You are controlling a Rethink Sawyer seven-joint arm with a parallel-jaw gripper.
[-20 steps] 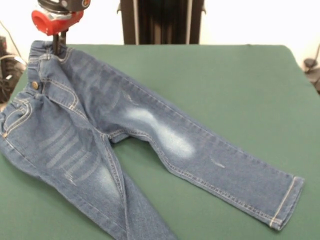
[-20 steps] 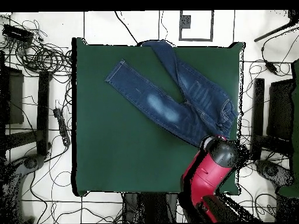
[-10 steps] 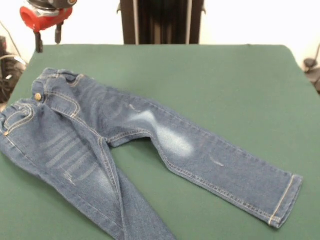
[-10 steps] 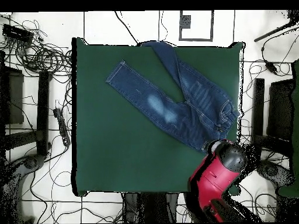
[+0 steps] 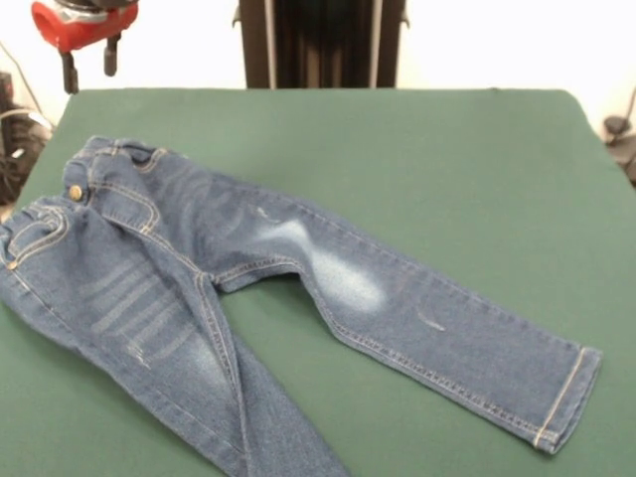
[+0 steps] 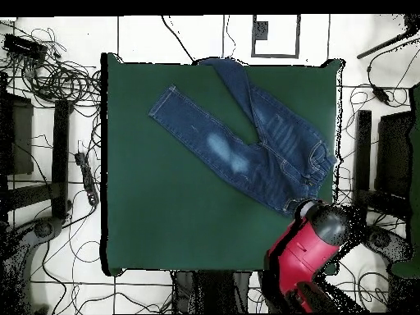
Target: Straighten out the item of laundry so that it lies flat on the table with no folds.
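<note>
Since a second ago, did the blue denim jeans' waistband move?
Yes. The blue denim jeans' waistband dropped from the green table's far edge towards its middle, now lying flat, free of the open red-and-black gripper above.

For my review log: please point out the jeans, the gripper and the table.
jeans (image 5: 328,273): front view, faded thigh patch.
gripper (image 5: 87,62): front view, between its two dark fingertips, open above the table's corner.
table (image 5: 447,169): front view, bare part of the green top.
</note>
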